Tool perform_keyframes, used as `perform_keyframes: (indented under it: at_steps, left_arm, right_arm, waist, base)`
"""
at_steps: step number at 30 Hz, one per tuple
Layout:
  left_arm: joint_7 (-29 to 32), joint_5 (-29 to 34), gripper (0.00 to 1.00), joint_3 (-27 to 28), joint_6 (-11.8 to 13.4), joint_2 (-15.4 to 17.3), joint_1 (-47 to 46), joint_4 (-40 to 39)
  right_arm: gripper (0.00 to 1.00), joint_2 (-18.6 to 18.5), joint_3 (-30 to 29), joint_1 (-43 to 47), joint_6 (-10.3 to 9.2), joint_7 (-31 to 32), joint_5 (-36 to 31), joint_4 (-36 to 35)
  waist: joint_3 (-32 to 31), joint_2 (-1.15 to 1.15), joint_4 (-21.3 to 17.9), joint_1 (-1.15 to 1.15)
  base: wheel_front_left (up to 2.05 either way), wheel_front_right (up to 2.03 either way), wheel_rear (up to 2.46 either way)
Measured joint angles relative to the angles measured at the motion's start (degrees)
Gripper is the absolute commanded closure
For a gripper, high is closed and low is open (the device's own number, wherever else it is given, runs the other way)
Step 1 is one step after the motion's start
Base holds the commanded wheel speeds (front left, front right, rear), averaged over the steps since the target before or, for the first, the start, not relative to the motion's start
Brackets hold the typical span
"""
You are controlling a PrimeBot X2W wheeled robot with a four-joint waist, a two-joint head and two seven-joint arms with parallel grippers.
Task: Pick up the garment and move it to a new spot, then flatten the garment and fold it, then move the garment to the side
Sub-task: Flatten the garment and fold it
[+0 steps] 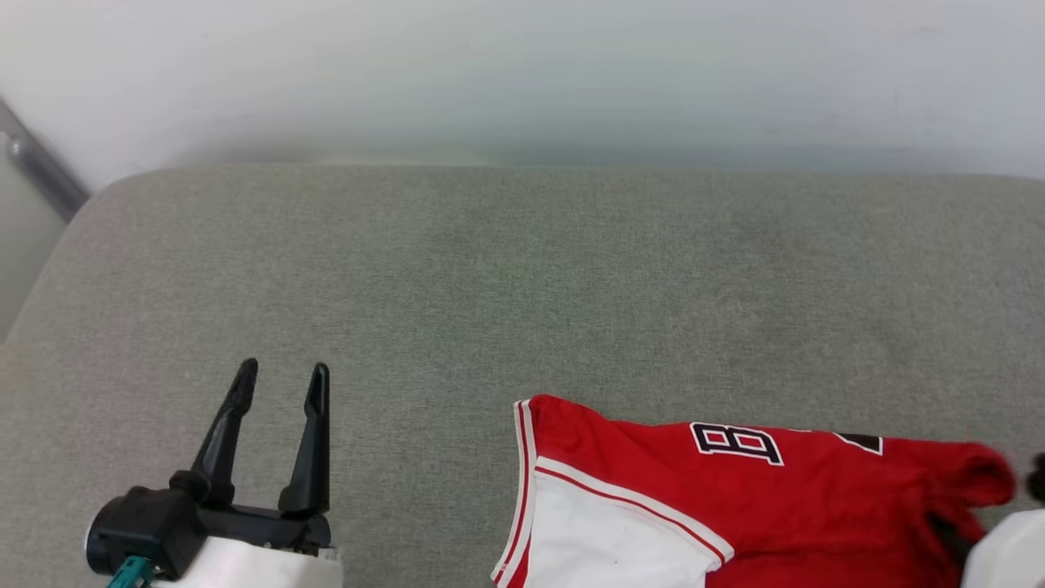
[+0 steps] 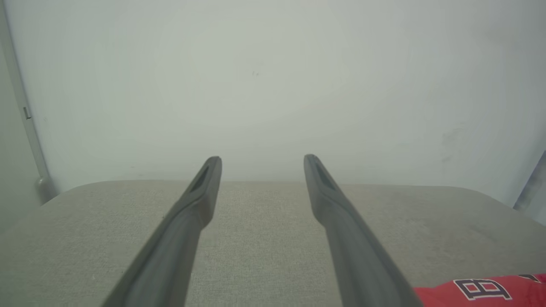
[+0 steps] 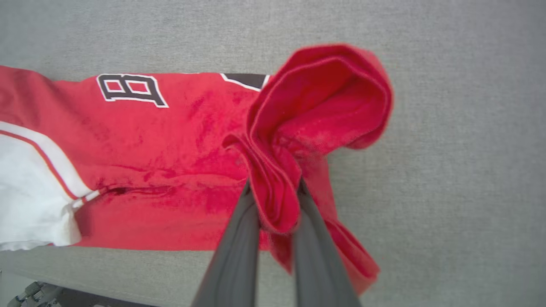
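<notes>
The garment, a red jersey with a white sleeve and black white-outlined characters, lies at the near right of the grey cushioned surface. A corner of the garment shows in the left wrist view. My right gripper is shut on a bunched red fold of the garment, whose cloth bulges up past the fingertips. In the head view the white housing of that gripper shows at the lower right. My left gripper stands open over bare surface, well left of the jersey, nothing between its fingers.
A pale wall rises behind the surface's far edge. A grey metal bar slants at the far left corner. The surface's near edge runs just below the jersey in the right wrist view, with dark hardware beneath it.
</notes>
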Motion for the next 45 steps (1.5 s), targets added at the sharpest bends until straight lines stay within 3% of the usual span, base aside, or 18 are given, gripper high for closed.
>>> perform_keyframes:
  at_steps: [7,15,22,32,33,34,45]
  left_arm:
    - [0.0,-0.46,0.0,0.22,0.0,-0.67,1.37,0.53]
    - [0.0,-0.64,0.0,0.09,0.0,-0.43,1.3,0.56]
    - [0.0,-0.82,0.0,-0.26,0.0,-0.22,1.14,0.98]
    - [0.0,-1.33,0.0,-1.02,0.0,-0.04,0.93,1.67]
    - [0.0,-1.41,0.0,-1.1,0.0,-0.02,0.93,1.76]
    - [0.0,-1.42,0.0,-1.2,0.0,-0.01,0.93,1.81]
    - [0.0,-1.46,0.0,-0.91,0.01,0.58,1.29,2.03]
  right_arm:
    - [1.0,6.26,7.13,0.79,0.0,5.17,0.48,-6.09]
    - [1.0,13.17,15.13,-2.75,0.0,7.45,2.45,-6.58]
    - [1.0,13.95,21.43,-5.99,0.0,4.38,8.35,-1.94]
    - [1.0,13.99,25.72,-11.56,0.0,-2.45,10.74,9.28]
    - [0.64,13.96,26.35,-12.1,0.0,-2.59,10.59,10.31]
    - [0.0,13.97,27.05,-12.34,-0.01,-3.15,10.02,11.02]
    - [0.0,14.1,33.49,-16.84,-0.01,-4.65,7.57,10.54]
  waist:
    - [-1.36,0.0,1.16,0.0]
    - [-1.09,0.0,2.97,0.0]
    - [-0.8,0.0,4.21,0.0]
    - [-1.01,0.0,5.79,0.0]
    - [-1.01,0.0,5.93,0.0]
    - [-1.03,0.0,6.06,0.0]
    - [-1.59,0.0,5.43,0.0]
  base:
    - [0.0,0.0,0.0]
    - [0.0,0.0,0.0]
    - [0.0,0.0,0.0]
    - [0.0,0.0,0.0]
    - [0.0,0.0,0.0]
    - [0.0,0.0,0.0]
    - [0.0,0.0,0.0]
